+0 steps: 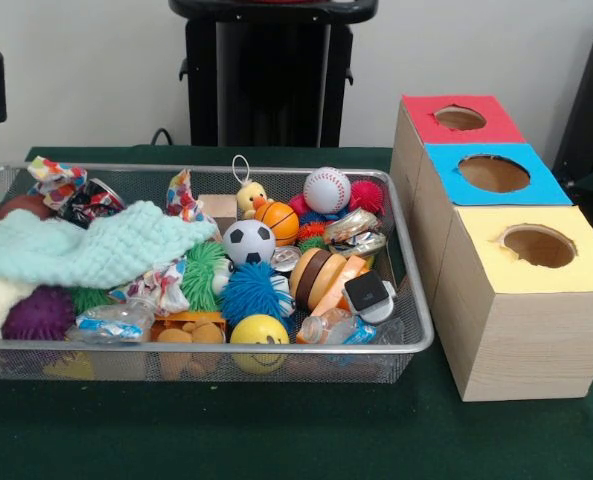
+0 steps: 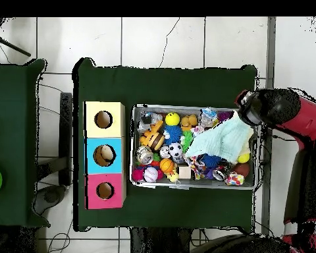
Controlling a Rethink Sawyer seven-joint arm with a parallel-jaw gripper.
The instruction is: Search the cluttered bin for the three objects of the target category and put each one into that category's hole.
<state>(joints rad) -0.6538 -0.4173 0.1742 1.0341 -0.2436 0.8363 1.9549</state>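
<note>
Balls in wire-mesh bin, knit cloth.

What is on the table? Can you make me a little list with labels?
bin: wire mesh tray full of toys
balls: soccer ball, baseball, small basketball, yellow smiley ball
cloth: mint knitted cloth lying over the toys at one end
duck: little yellow duck
boxes: three wooden boxes in a row beside the bin, each with a round hole
box tops: red, blue, yellow
robot arm: red and black, at the cloth end of the bin
</note>
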